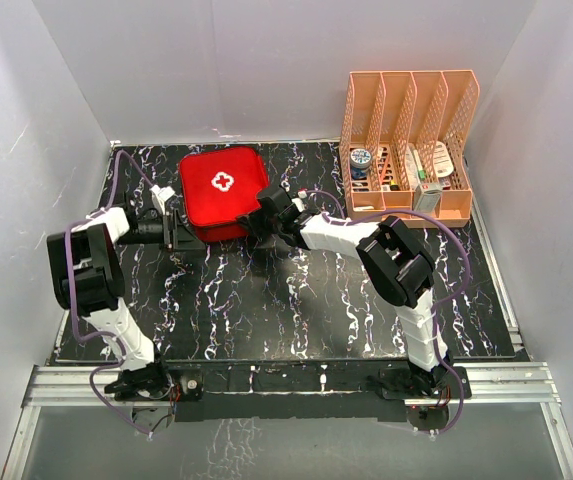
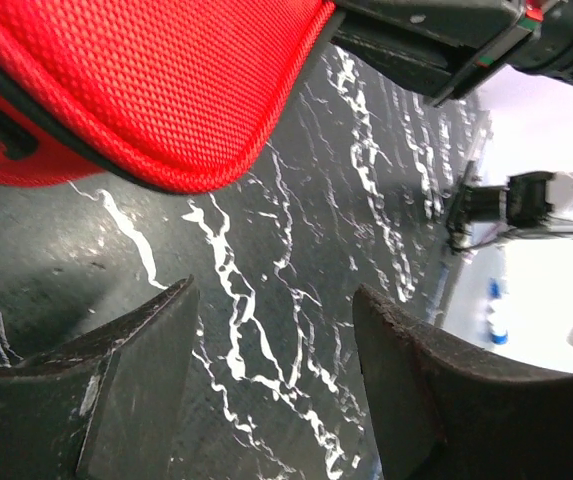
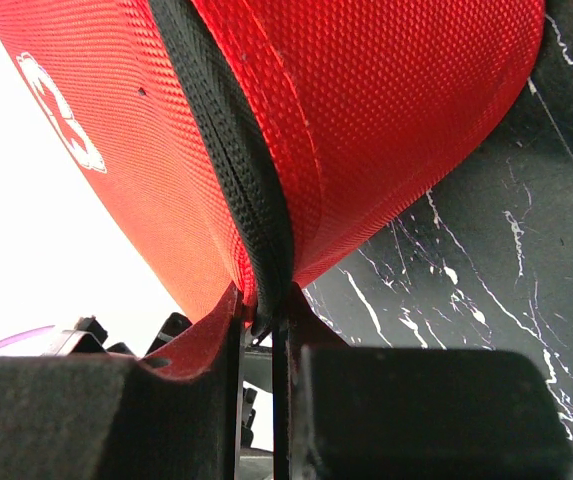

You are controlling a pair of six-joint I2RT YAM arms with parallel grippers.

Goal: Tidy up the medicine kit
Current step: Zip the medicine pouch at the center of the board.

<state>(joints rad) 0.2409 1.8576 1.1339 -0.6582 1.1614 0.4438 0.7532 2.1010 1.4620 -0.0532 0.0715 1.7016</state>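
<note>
The medicine kit (image 1: 223,190) is a red fabric zip case with a white cross on its lid, lying shut at the back of the black marbled mat. My left gripper (image 1: 178,226) is open and empty by the kit's front-left corner. In the left wrist view its fingers (image 2: 146,350) hover over bare mat below the kit's red edge (image 2: 146,90). My right gripper (image 1: 262,214) is at the kit's front-right corner. In the right wrist view it (image 3: 263,312) is shut on the black zipper band (image 3: 228,150) between the kit's red halves (image 3: 386,110).
An orange-pink plastic file rack (image 1: 409,150) stands at the back right with small medicine items in its lower trays. White walls close in the left, back and right. The mat's front half (image 1: 296,300) lies between the arms. The right arm's head (image 2: 446,40) shows in the left wrist view.
</note>
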